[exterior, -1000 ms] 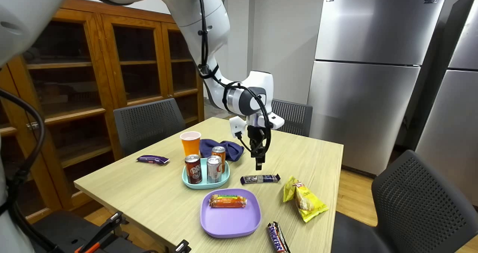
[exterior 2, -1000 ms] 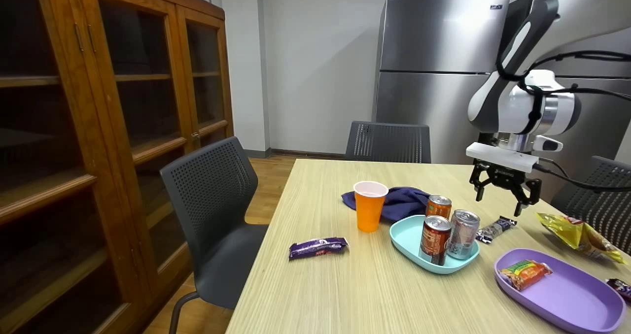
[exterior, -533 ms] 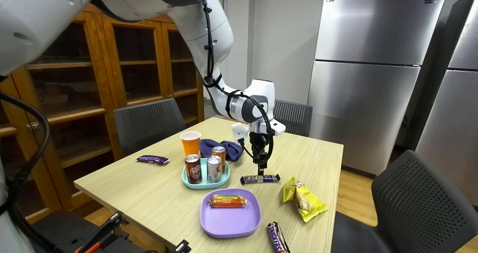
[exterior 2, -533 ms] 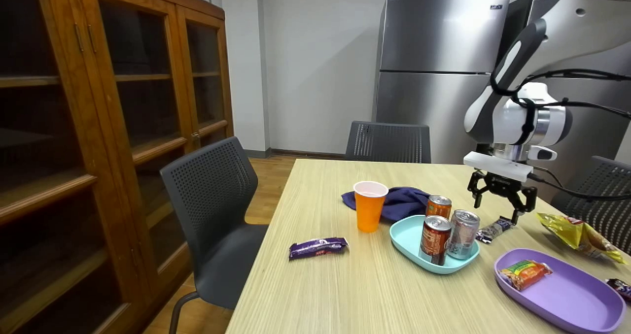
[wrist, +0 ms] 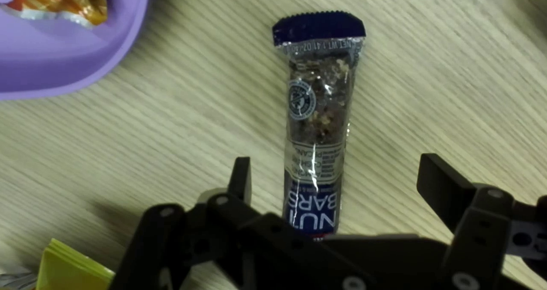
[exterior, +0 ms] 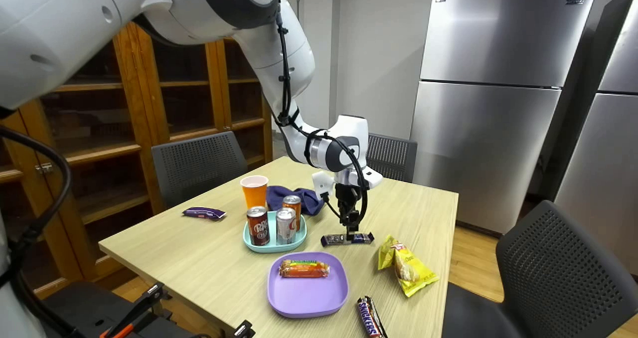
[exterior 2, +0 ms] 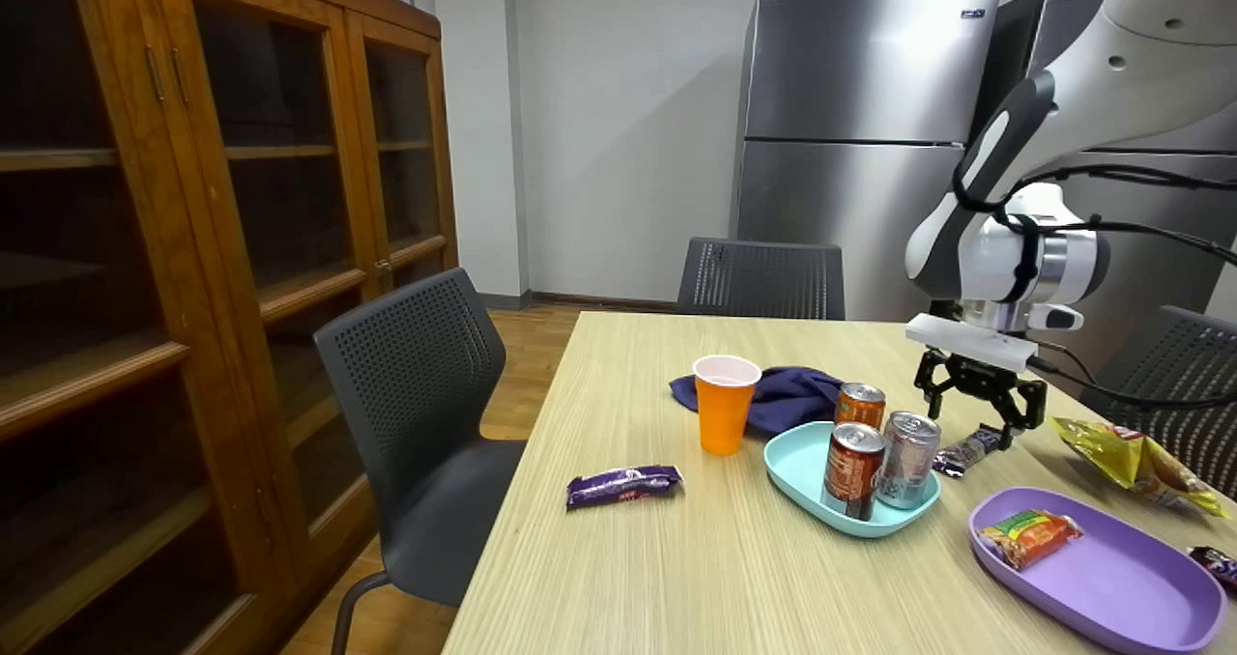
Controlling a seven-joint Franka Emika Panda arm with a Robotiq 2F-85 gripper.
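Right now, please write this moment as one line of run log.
gripper: open, jaws either side of nut bar; held: nothing; nut bar: on table; purple plate: orange-wrapped snack

in both exterior views we see dark grey chairs [exterior 2: 420,404] around a pale wood-grained table [exterior 2: 725,583], with glass-fronted wooden cabinets [exterior 2: 184,201], stainless steel refrigerators [exterior 2: 860,75], light grey walls [exterior 2: 618,133] and a brown wooden floor [exterior: 473,253] beyond.

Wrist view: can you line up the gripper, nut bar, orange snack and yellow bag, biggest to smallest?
1. Gripper, nearest the camera
2. Nut bar
Unsure: orange snack and yellow bag, both cut off, look similarly big.
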